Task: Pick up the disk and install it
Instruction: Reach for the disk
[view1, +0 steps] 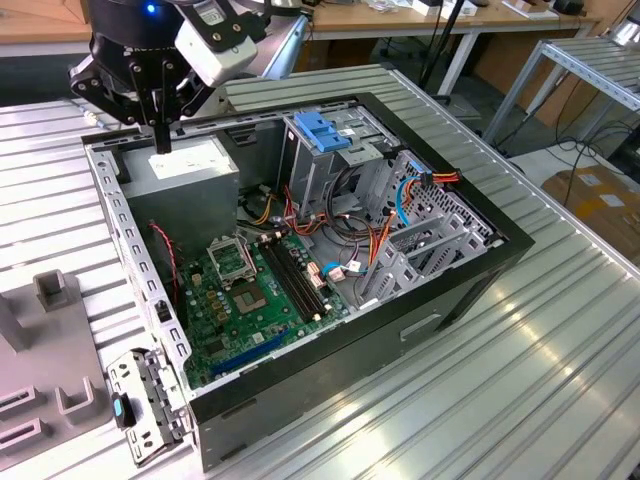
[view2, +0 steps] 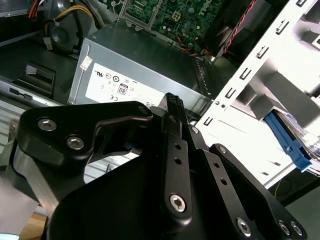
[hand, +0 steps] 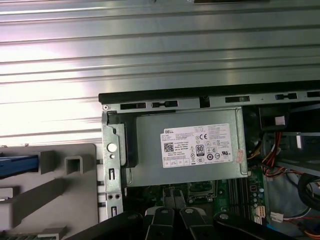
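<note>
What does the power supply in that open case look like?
Start at the open black computer case lying on the ribbed aluminium table. In its far corner at the exterior view's left, beneath the black gripper, sits a grey sheet-metal box, the power supply. It alone is a closed box with a white label, unlike the green motherboard beside it.

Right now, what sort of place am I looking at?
Probably a robotics lab or workshop: an opened computer case lies on a metal table, the arm's pincer hangs above its power supply, with desks behind.
</note>
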